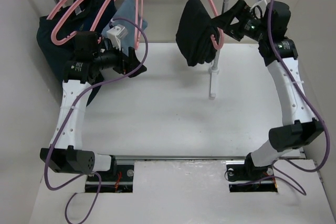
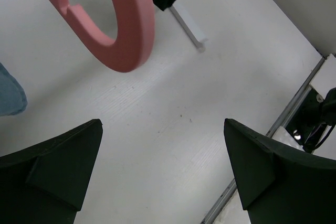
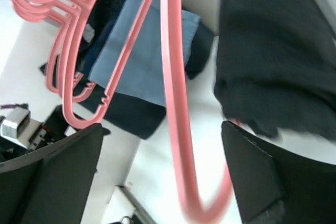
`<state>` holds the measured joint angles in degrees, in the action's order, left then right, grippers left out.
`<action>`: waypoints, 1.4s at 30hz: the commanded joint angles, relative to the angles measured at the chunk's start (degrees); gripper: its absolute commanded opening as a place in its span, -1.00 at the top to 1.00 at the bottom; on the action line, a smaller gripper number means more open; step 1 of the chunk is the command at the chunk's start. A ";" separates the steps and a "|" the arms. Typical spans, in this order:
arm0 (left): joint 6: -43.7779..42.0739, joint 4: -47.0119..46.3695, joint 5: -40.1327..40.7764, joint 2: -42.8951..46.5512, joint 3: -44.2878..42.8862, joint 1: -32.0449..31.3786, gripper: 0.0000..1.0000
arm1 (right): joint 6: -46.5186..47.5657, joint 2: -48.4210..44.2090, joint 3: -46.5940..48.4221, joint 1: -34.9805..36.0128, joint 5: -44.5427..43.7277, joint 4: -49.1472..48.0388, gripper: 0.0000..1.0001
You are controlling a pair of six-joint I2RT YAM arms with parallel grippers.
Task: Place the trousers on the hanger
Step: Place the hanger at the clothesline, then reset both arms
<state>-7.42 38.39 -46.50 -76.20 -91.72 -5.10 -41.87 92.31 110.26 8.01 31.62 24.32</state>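
White table boxed in by plain pale walls, both arm bases bolted at the near edge. Toward the back right, a thin rack pole with its foot on the tabletop, running up out of the top view.

Draped over the hanger beside that pole: the trousers, black, bunched into one thick hanging fold. Pink curve of the hanger showing above the cloth and again at its lower right end.

Right gripper raised at that lower end, close against the dark fold. Seen from the right wrist, fingers spread wide, the pink bar running down between them (blurred toward the bottom) and seemingly touching neither one. Nothing clasped. Trousers filling the upper right of that view, just past the right finger.

Left gripper poised over the table at the back left, well apart from the trousers. Fingers likewise spread wide, only bare white surface between them. Just ahead of the fingertips, the rounded end of one of the spare pink hangers.

Behind the left arm, against the back-left wall: the rest of that pink bunch hung in front of a dark navy garment, with a light blue cloth lying against the navy one.
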 commanded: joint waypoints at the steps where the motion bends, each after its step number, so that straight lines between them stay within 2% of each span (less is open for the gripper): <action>1: 0.30 -1.48 -0.88 2.02 0.67 1.06 -1.00 | 6.34 -7.04 -1.18 -1.42 -3.31 3.79 -1.00; 6: -2.33 -0.17 2.80 2.55 1.89 1.06 -1.00 | 10.14 -15.21 -5.83 -5.45 -7.52 8.56 -1.00; 8: -5.21 0.36 5.27 3.68 3.91 1.06 -1.00 | 10.84 -21.43 -12.50 -7.12 -8.84 8.56 -1.00; 12: -11.27 -3.23 14.58 8.08 15.40 -1.47 -1.00 | 14.43 -30.60 -27.61 -9.07 -18.23 8.56 -1.00; 13: -12.95 -5.15 18.60 9.31 21.70 -2.36 -1.00 | 15.05 -32.01 -30.86 -9.07 -22.08 8.56 -1.00; 17: -16.57 -12.26 29.95 13.62 36.94 -3.60 -1.00 | 16.29 -39.04 -50.25 -9.59 -27.04 2.86 -1.00; 20: -15.79 -19.37 38.03 15.12 45.19 -3.60 -1.00 | 16.82 -45.19 -59.08 -10.12 -28.44 -4.78 -1.00; 24: -11.32 -24.23 39.12 16.53 49.26 -3.07 -1.00 | 14.81 -52.84 -71.64 -10.12 -32.75 -12.53 -1.00; 29: -9.37 -27.14 40.78 16.53 50.06 -1.93 -1.00 | 8.66 -57.77 -76.59 -10.12 -36.63 -14.56 -1.00; 42: -9.89 -28.90 41.93 16.53 51.91 -1.93 -1.00 | 5.74 -57.77 -75.45 -10.12 -39.61 -11.13 -1.00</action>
<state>-18.04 12.03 -5.26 -60.97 -39.97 -7.14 -34.20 34.94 33.76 -1.85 -6.00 15.79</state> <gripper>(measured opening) 0.997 0.998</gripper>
